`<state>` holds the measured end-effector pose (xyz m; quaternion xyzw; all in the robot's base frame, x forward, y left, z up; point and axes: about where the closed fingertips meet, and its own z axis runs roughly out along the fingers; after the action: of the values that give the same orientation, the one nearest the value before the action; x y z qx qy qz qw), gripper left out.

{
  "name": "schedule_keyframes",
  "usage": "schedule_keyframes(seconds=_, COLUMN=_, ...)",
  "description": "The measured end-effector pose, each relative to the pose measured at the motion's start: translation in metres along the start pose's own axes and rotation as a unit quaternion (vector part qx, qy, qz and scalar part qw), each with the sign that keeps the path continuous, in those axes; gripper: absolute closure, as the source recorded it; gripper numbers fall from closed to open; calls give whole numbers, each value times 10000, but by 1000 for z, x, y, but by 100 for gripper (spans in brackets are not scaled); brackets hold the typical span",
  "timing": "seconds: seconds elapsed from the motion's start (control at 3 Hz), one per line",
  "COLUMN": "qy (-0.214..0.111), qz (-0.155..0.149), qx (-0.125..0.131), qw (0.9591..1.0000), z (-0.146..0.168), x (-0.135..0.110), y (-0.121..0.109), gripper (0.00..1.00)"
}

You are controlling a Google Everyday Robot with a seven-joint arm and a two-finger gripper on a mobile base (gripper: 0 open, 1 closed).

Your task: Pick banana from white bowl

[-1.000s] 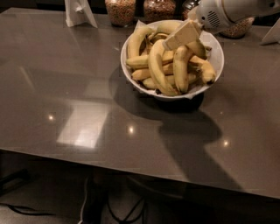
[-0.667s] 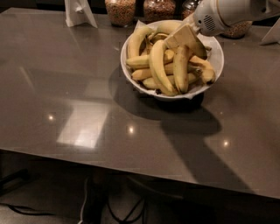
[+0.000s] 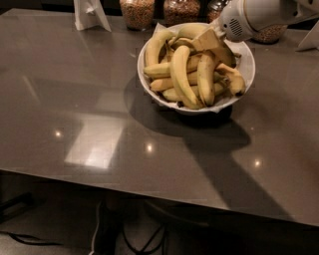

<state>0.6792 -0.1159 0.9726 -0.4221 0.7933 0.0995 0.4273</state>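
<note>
The tool has dipped a little since a second ago: it (image 3: 207, 40) is at about the same spot on the far side of the pile, arm housing (image 3: 249, 17) maybe nudged a hair, fruit unchanged. Can't tell whether the tool is open or closed; it's down against the top of the heap and nothing is visibly lifted. Target banana (image 3: 180, 74) lies at the far side of the white bowl (image 3: 248, 69), by the tool's fingers, with other bananas touching it. The bowl sits toward the far edge of the table (image 3: 99, 99), right of centre. Handling guess: moderate weight, firm but bruisable, smooth skin that could slip, and curved, so it will want to rotate in a pinch. I'd take it across the thick mid-span, clear of the neighbour, with light squeeze. Neighbours lean on it, so lifting may drag or roll them; the bowl could also shift. The table is dark, glossy and hard, with ceiling lights reflected in it, so I expect a dropped banana to slide. Grain jars (image 3: 137, 12) line the far edge just behind the bowl, and a white card (image 3: 89, 12) stands near the far-left corner. Cables (image 3: 144, 239) lie under the near edge.
</note>
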Motion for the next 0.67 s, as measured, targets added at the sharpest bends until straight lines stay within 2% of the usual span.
schedule_keyframes(seconds=0.33, qy=22, qz=-83, qx=97, qw=9999, z=-11, x=-10, y=-1, gripper=100)
schedule_keyframes(seconds=0.67, qy=77, qz=-167, qx=184, qw=9997, z=-22, x=-17, y=-1, gripper=100)
